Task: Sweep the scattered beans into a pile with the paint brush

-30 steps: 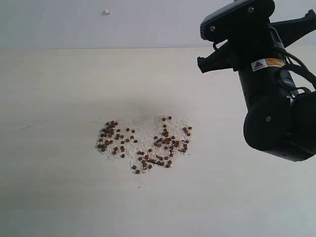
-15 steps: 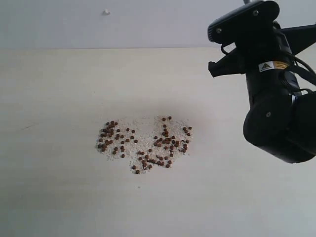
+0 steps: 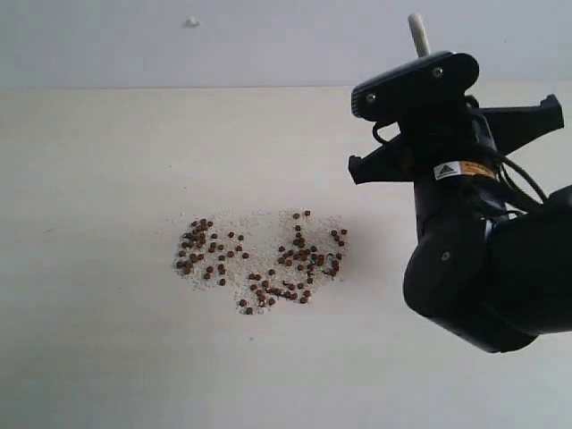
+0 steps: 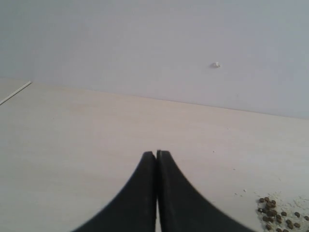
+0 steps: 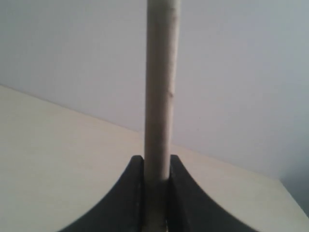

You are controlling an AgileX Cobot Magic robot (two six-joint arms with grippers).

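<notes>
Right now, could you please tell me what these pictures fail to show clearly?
Paint brush bristles and ferrule: exterior view, hidden behind the right arm; only the handle tip shows.
Beans: left wrist view, cut off by the frame edge.
Left gripper: outside the exterior view.

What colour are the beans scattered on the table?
The beans are reddish-brown; they show best in the exterior view.

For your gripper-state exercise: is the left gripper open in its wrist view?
No, the left gripper is pressed fully shut, with no gap showing at its tips.
</notes>
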